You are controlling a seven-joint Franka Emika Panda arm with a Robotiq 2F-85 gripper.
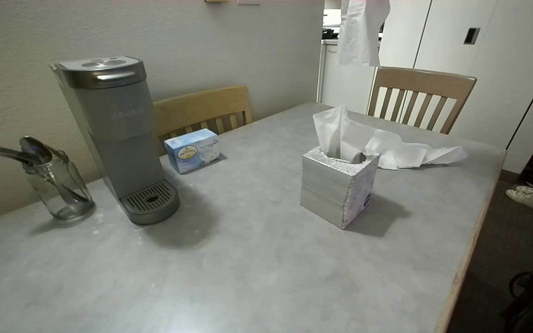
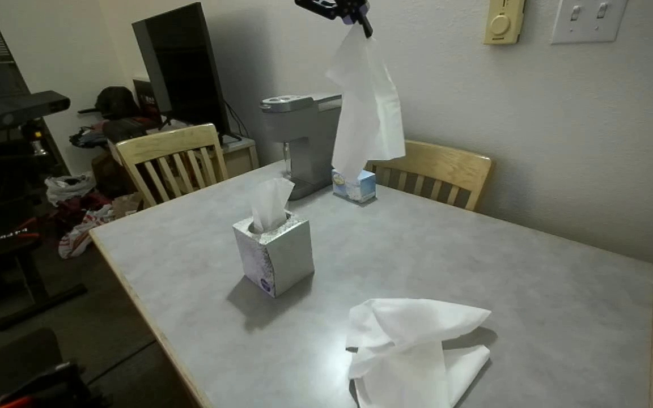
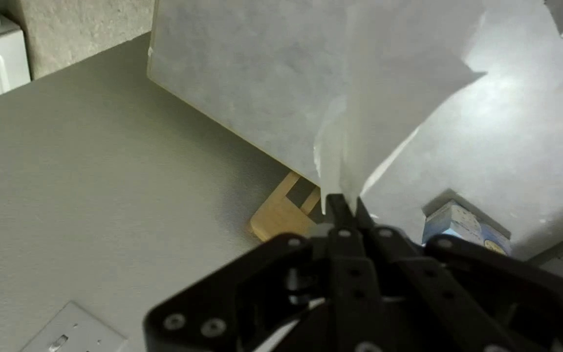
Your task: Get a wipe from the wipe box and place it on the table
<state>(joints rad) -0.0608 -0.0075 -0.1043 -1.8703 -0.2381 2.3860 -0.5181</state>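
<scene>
My gripper (image 2: 363,24) is high above the table (image 2: 474,243) and shut on a white wipe (image 2: 367,107). The held wipe hangs loosely down in the air. It also shows in an exterior view (image 1: 362,34) and in the wrist view (image 3: 384,88), where the fingertips (image 3: 346,201) pinch its narrow end. The silver-grey wipe box (image 1: 326,185) stands upright on the table, also in an exterior view (image 2: 284,258). Another wipe (image 1: 340,132) sticks up from its opening. A crumpled wipe (image 2: 411,340) lies on the table beside the box, also in an exterior view (image 1: 410,152).
A grey coffee machine (image 1: 123,120) stands near the wall, with a glass jar of cutlery (image 1: 58,189) beside it. A light blue tea box (image 1: 195,150) lies by the machine. Wooden chairs (image 2: 440,170) stand at the table edges.
</scene>
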